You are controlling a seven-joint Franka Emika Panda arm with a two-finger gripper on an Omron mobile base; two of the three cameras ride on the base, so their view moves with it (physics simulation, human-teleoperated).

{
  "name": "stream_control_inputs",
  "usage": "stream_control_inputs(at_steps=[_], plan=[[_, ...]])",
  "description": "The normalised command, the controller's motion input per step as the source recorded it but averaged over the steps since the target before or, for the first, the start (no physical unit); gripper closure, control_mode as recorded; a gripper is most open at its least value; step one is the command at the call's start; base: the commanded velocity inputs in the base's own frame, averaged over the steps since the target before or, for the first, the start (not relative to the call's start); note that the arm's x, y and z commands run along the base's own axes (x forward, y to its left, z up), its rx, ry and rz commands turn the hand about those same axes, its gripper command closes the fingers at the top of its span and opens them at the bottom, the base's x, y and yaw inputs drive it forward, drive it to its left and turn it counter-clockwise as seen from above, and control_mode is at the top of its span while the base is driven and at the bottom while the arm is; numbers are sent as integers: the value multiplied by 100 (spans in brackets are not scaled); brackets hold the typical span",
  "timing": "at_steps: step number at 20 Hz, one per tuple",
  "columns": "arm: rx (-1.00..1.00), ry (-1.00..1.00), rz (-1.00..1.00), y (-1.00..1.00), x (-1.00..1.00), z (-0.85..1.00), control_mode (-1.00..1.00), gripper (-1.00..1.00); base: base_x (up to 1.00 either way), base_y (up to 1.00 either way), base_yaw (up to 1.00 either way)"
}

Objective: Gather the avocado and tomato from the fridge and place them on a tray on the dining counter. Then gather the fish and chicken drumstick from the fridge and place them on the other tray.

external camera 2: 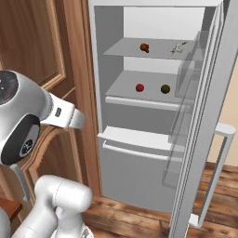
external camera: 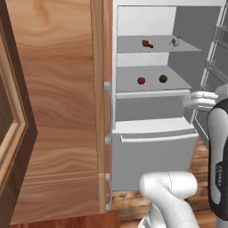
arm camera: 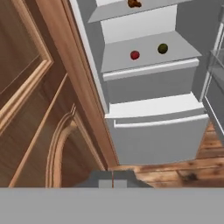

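While its two dark tips sit pressed together at the bottom of the hand view, the claw (arm camera: pixel 113 183) holds nothing and touches nothing. The arm (external camera 2: pixel 28 116) is raised and bent, short of the open fridge (external camera: pixel 153 142). Inside, one tomato (external camera: pixel 141 80) and one avocado (external camera: pixel 163 79) lie on the lower shelf, avocado at three o'clock of the tomato. Above, one drumstick (external camera: pixel 147 43) and one fish (external camera: pixel 174 42) lie well apart.

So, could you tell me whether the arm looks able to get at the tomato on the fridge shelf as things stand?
Probably yes: the fridge door stands wide open, and the tomato sits apart from the avocado on the shelf with nothing before it. The shut gripper would need opening.
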Motion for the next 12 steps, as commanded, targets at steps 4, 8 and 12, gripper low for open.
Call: stream_control_inputs(at_steps=[4, 8, 12], plan=[[-5, 6, 12, 12, 2, -31, -100, -100, 0, 0, 0], [-1, 2, 13, -10, 1, -4, -100, -100, 0, 0, 0], [-8, 10, 2, 0, 3, 0, -100, -100, 0, 0, 0]])
